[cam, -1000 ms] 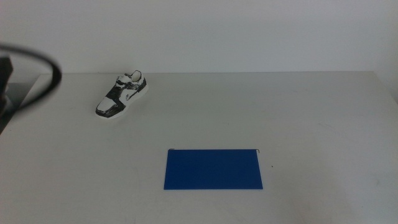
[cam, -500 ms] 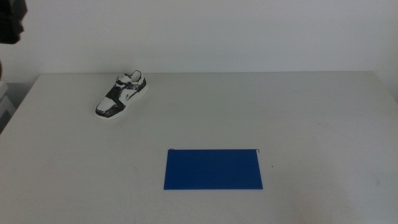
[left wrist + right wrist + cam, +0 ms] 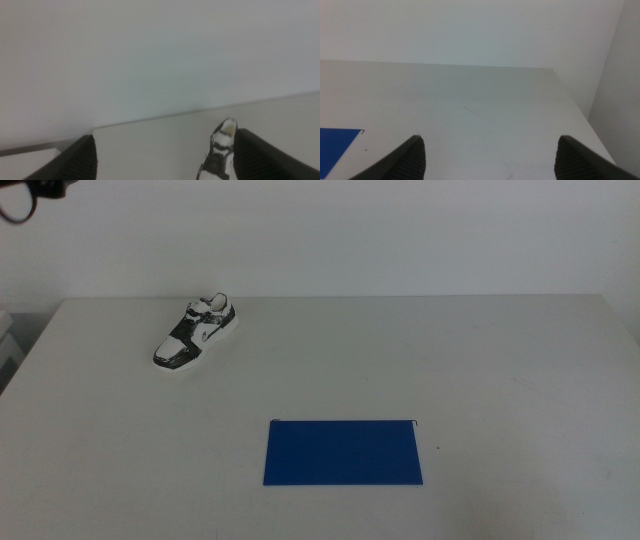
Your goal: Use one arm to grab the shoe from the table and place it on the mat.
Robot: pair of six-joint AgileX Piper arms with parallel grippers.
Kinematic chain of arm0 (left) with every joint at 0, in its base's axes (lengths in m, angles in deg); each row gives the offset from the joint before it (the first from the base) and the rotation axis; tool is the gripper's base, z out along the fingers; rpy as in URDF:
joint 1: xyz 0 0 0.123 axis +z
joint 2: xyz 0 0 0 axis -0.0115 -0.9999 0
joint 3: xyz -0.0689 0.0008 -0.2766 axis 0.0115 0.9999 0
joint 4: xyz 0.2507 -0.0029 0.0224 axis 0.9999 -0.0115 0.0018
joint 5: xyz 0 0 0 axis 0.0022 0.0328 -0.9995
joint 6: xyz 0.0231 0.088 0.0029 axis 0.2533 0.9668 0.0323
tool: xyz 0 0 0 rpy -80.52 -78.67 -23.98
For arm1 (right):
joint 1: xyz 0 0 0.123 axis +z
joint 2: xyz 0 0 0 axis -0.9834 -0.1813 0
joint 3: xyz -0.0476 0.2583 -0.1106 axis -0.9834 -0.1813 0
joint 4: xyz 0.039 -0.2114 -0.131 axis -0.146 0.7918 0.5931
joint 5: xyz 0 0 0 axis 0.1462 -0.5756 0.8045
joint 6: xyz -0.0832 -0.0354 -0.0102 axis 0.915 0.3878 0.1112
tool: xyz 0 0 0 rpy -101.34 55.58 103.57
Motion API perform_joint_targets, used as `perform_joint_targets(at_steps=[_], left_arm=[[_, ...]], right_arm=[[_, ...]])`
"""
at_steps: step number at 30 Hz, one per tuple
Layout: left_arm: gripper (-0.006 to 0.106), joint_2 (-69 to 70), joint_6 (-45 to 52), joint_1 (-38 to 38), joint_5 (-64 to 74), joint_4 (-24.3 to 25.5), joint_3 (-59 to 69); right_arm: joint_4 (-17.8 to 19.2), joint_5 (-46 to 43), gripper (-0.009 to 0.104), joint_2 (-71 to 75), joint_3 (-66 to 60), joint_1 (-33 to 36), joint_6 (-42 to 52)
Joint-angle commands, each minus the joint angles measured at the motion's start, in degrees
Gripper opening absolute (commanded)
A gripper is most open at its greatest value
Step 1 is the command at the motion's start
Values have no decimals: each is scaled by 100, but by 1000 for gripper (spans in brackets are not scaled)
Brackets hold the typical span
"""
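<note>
Left gripper [image 3: 165, 167]: jaws wide apart, nothing between them, raised well above the table [image 3: 500, 360]. Only a bit of the arm's black cable [image 3: 25, 202] shows at top-left of middle view. From the wrist cam, the black-and-white sneaker [image 3: 218, 152] lies ahead of the gripper, close by one jaw, no contact. Sneaker [image 3: 195, 331] sits near the table's far-left edge, toe pointing toward the front-left. Blue mat [image 3: 343, 451] lies flat, well apart from the shoe, nearer the front. Right gripper [image 3: 487, 165]: waiting, jaws spread wide, empty, w/ a mat corner [image 3: 337, 147] ahead off to one side.
</note>
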Motion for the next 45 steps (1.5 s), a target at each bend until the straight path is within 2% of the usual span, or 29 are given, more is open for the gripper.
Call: perform_joint_targets(at_steps=[1, 7, 13, 24, 31, 39, 45], left_arm=[[94, -252, 267, -9, 221, -139, -754], [94, -1255, 814, -9, 1296, -531, -2067], [94, -2076, 932, -9, 1606, -816, -2799], [94, -3055, 1747, -9, 1696, -1463, -3146], [94, -3669, 1842, -9, 1693, -1892, -3176], [94, -4447, 1784, -241, 1931, -1624, -3892], [94, -4942, 1670, -284, 2336, -1598, -4373]], right_arm=[[49, -455, 66, 116, 54, -27, 72], [49, -455, 66, 116, 54, -27, 72], [49, -455, 66, 116, 54, -27, 72], [49, -455, 66, 116, 54, -27, 72], [49, -455, 66, 116, 54, -27, 72], [49, -455, 66, 116, 54, -27, 72], [49, -455, 66, 116, 54, -27, 72]])
